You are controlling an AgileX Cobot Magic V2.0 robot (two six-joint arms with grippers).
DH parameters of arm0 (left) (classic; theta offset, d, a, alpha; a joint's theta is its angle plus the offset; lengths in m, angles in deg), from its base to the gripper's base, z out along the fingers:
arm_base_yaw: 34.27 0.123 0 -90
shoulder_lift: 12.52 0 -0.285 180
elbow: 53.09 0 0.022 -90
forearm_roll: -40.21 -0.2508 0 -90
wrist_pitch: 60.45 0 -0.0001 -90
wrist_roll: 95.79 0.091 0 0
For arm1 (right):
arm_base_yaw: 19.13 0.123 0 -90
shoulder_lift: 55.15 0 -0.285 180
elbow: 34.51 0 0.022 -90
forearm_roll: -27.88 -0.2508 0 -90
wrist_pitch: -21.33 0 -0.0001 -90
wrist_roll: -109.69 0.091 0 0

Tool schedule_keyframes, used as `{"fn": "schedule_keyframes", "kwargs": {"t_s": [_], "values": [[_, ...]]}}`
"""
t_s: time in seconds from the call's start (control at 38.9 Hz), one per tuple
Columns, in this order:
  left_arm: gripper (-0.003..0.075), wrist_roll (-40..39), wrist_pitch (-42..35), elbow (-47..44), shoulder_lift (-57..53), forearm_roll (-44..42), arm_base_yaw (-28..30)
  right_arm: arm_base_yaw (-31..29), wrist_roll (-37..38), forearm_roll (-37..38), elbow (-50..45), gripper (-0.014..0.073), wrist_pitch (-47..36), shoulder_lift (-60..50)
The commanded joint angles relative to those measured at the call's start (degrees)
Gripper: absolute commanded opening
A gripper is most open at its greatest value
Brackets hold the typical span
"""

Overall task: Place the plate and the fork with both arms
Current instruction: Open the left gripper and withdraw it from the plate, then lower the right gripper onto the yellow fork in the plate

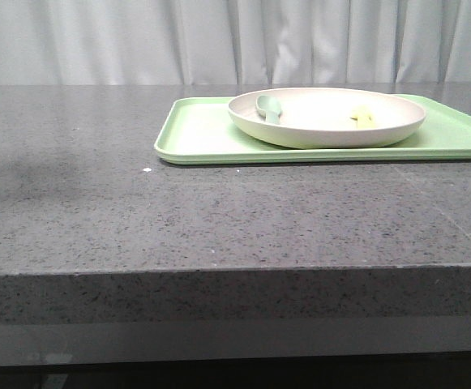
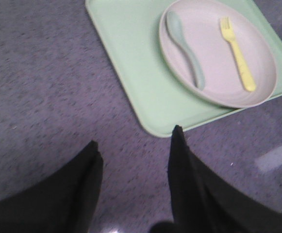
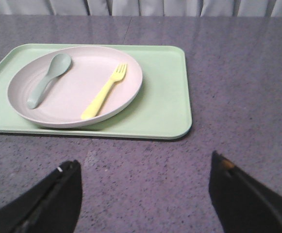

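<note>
The cream plate (image 1: 326,117) sits on the light-green tray (image 1: 199,134) at the back right of the table. The pale yellow fork (image 1: 362,116) lies in the plate. In the left wrist view the plate (image 2: 213,29) holds the fork (image 2: 238,53). In the right wrist view the plate (image 3: 73,94) holds the fork (image 3: 104,92). My left gripper (image 2: 136,145) is open and empty over the bare table beside the tray's corner. My right gripper (image 3: 143,167) is open wide and empty over the table, short of the tray's long edge. Neither gripper shows in the front view.
A grey-green spoon (image 1: 268,108) lies in the plate beside the fork; it also shows in the left wrist view (image 2: 184,46) and the right wrist view (image 3: 48,80). The grey speckled table (image 1: 138,211) ends at a front edge. A white curtain hangs behind.
</note>
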Motion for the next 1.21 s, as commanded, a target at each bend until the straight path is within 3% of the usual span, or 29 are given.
{"fn": "schedule_keyframes", "kwargs": {"t_s": [0.0, 0.28, 0.69, 0.85, 1.18], "values": [[0.0325, 4.98, 0.48, -4.85, -7.50, 3.46, 3.56, -0.15, -0.25, -3.38, 4.20, 0.0558, 0.96, 2.14], [0.0325, 6.05, 0.10, -17.19, -20.71, 0.12, 5.09, 3.08, -3.77, -4.55, 16.19, 0.0558, 13.78, 13.20], [0.0325, 6.05, 0.49, -18.59, -23.26, 0.12, 5.09, 11.98, -4.17, -3.06, 35.44, 0.0548, 24.01, 36.46], [0.0325, 6.05, 0.49, -18.59, -23.06, 0.12, 5.09, 12.03, -1.46, -1.48, 43.43, 0.0540, 26.91, 45.55], [0.0325, 6.05, 0.49, -18.59, -23.04, 0.12, 5.09, 12.03, 12.20, 11.26, 59.37, 0.0540, 31.71, 61.97]]}}
